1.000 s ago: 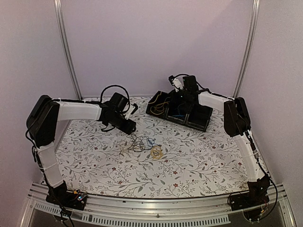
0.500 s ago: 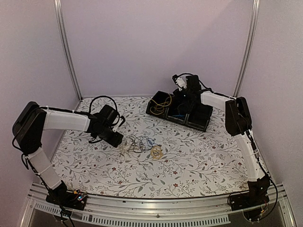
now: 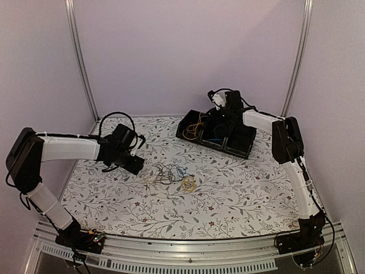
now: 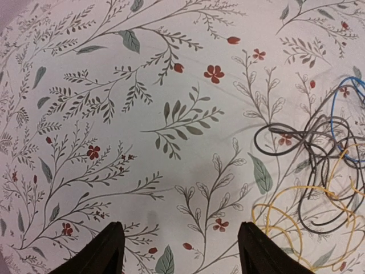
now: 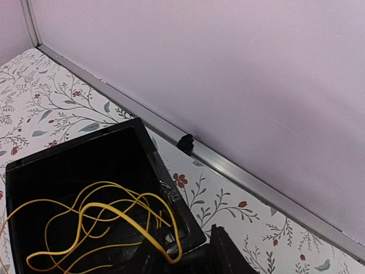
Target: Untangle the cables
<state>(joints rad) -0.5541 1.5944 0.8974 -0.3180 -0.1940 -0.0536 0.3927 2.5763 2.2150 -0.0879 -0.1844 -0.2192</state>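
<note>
A tangle of thin grey-black, blue and yellow cables (image 3: 171, 173) lies on the floral table, with a small yellow coil (image 3: 189, 183) at its right end. My left gripper (image 3: 133, 165) is open and empty just left of the tangle. In the left wrist view (image 4: 182, 251) the grey-black cable (image 4: 311, 151), blue cable (image 4: 347, 100) and yellow cable (image 4: 296, 214) lie to the right of the jaws. My right gripper (image 3: 221, 117) hovers over the black tray (image 3: 242, 149). A loose yellow cable (image 5: 97, 220) lies in the tray's left compartment, one loop by the parted jaws (image 5: 182, 258).
The tray has three compartments; a blue cable (image 3: 212, 137) lies in the middle one. The back wall and its metal rail (image 5: 245, 177) run close behind the tray. Thick black arm cables loop above the left wrist (image 3: 117, 123).
My left arm has swung left beside the tangle. My right gripper has partly opened over the tray.
</note>
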